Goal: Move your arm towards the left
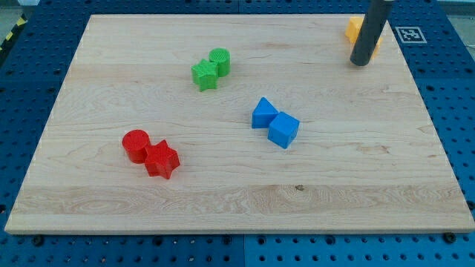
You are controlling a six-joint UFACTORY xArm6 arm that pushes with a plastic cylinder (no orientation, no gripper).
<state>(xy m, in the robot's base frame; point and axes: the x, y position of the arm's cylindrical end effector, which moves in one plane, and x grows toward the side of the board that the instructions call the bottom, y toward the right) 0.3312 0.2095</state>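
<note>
Standing at the view's top right, our rod comes down from above the frame, so its upper part is cut off, and my tip (pixel 360 63) rests on the wooden board (pixel 237 200). Just behind the rod sit two orange-yellow blocks (pixel 354 29), largely hidden by it; we cannot make out their shapes, nor whether the tip touches them. We carry no jaws at all, only this straight dark rod, so nothing is gripped.

To the right of the rod, on the blue pegboard table (pixel 445 89), we see a white square marker (pixel 410 34) with a black pattern; no letters can be read on it. At the view's top left corner, a yellow-and-black striped strip (pixel 9 38) is cut off by the edge.

All other blocks lie to the view's left of the tip, well apart from it. A green star (pixel 204 74) touches a green cylinder (pixel 220 61). A blue wedge-like block (pixel 263 113) touches a blue cube (pixel 283 130) near the middle. A red cylinder (pixel 136 145) touches a red star (pixel 162 159) at lower left.
</note>
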